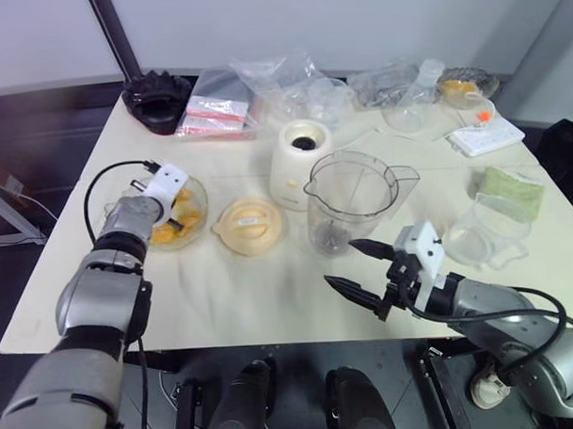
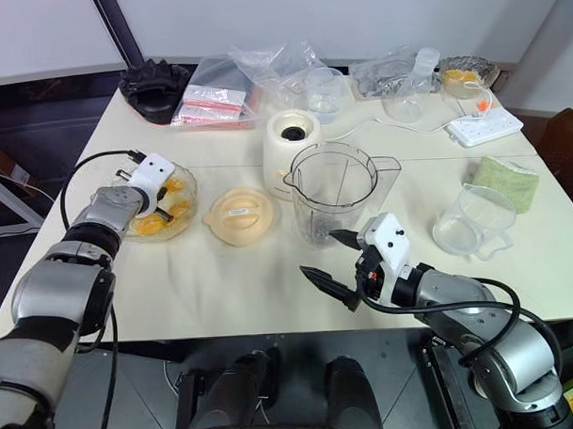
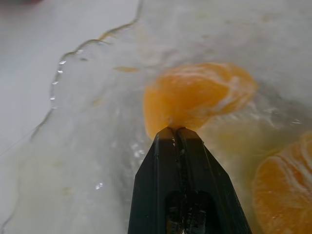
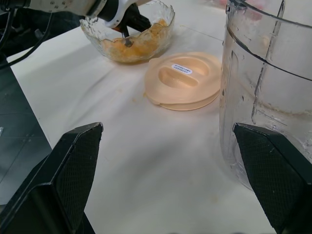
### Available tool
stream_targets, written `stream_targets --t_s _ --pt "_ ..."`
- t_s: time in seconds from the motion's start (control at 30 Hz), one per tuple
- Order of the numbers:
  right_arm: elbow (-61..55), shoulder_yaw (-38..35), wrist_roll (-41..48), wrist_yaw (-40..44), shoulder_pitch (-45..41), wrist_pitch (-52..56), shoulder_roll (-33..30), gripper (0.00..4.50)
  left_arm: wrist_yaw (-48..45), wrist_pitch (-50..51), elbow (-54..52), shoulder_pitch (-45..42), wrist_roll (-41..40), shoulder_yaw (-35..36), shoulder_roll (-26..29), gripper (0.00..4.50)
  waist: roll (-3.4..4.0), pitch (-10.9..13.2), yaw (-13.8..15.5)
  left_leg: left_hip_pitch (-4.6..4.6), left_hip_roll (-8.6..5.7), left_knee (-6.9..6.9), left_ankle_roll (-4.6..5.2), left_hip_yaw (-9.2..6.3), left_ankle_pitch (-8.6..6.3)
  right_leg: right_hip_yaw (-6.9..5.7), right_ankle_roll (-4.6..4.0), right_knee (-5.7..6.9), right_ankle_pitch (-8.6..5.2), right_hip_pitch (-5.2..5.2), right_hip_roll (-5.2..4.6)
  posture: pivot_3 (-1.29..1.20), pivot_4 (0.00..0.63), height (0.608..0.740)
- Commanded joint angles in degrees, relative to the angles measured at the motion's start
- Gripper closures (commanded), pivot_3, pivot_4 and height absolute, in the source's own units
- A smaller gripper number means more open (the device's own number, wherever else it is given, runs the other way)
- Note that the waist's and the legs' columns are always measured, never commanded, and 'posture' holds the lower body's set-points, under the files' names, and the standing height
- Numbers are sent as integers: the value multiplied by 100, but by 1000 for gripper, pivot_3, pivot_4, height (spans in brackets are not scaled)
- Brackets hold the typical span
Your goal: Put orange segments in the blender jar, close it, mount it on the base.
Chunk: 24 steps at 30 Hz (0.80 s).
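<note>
While the left gripper (image 3: 176, 130) is reaching down into the wavy-rimmed glass bowl (image 1: 204, 215) at the left of the table (image 1: 270, 290), its two black fingers are pressing together with almost no gap, their tips nipping the edge of one of the orange segments (image 3: 197, 95). Whether that pinch is really carrying the piece I cannot tell; it is catching only the rim of slick, soft fruit. From here the segment could be slipping free as the arm lifts, or tearing under so narrow a bite, and it could be dropping onto the table on the way across to the jar.

Just to the right of the bowl, the flat pale-orange lid (image 1: 248, 225) is lying on the cloth, not yet on anything. Next along, the blender jar (image 1: 354, 201) is standing upright and open, apparently empty, with the base (image 1: 300, 162) close behind it and slightly to its left; the jar is not mounted. Further right and nearer the table's front edge, the right gripper (image 1: 356, 269) is hovering with its fingers spread wide, grasping nothing, near the jar's foot.

The left wrist view is giving what the head views cannot: the closed fingertips against the segment and a second piece beside it. The right wrist view is showing the spread right fingers framing the lid and the jar's wall, with the left gripper dipping into the bowl beyond.
</note>
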Motion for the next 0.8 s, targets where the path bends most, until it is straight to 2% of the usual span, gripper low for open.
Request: stream_targets --t_s 0.03,0.23,0.33,0.4,0.47,0.57,0.73,0.8 --pt "-147 -88 7 41 0 -74 -26 0 -345 452 -754 -143 -58 96 290 4455 0 0 -4 0 0 -1 0 0 0 0 0 0 0 0 0 0 150 740" --pt "-41 -69 -24 146 -34 -99 -52 0 -1211 2685 -4525 1285 -350 319 804 4455 6 -3 -65 2 2 -5 -1 4 -1 13 -2 2 0 -4 0 0 150 740" --pt "59 -24 -73 235 -121 -127 -69 0 -1345 3513 -5840 1818 -413 433 997 4455 6 -3 -95 3 5 -5 -1 3 -1 20 -4 6 0 -5 3 0 150 740" --pt "165 -1 -119 330 -186 -162 -80 0 -1370 3891 -6245 2012 -473 544 1092 4455 6 -3 -73 3 8 -3 -3 2 -2 20 -8 5 2 -6 6 0 150 740" --pt "228 5 -164 414 -196 -197 -84 0 -1167 4487 -6266 1991 -678 932 944 3947 7 -3 -42 8 20 -1 -9 3 -5 20 -19 0 8 -4 10 0 150 740" --pt "243 -44 -191 490 -156 -217 -96 0 -956 4954 -6420 1972 -839 1176 750 2713 8 -4 -24 11 23 -3 -9 3 -5 19 -19 0 8 -14 13 0 150 740" --pt "108 -206 -132 560 -100 -127 -203 0 -883 5378 -6649 1945 -906 1014 741 174 7 -3 10 9 20 -2 -10 4 -5 19 -18 -1 9 -14 12 0 150 740" --pt "115 -323 -110 619 -99 -113 -309 0 -946 6109 -6662 1671 -1066 965 701 174 7 -3 5 9 18 -2 -10 7 -5 20 -18 -2 9 -12 12 0 150 740"
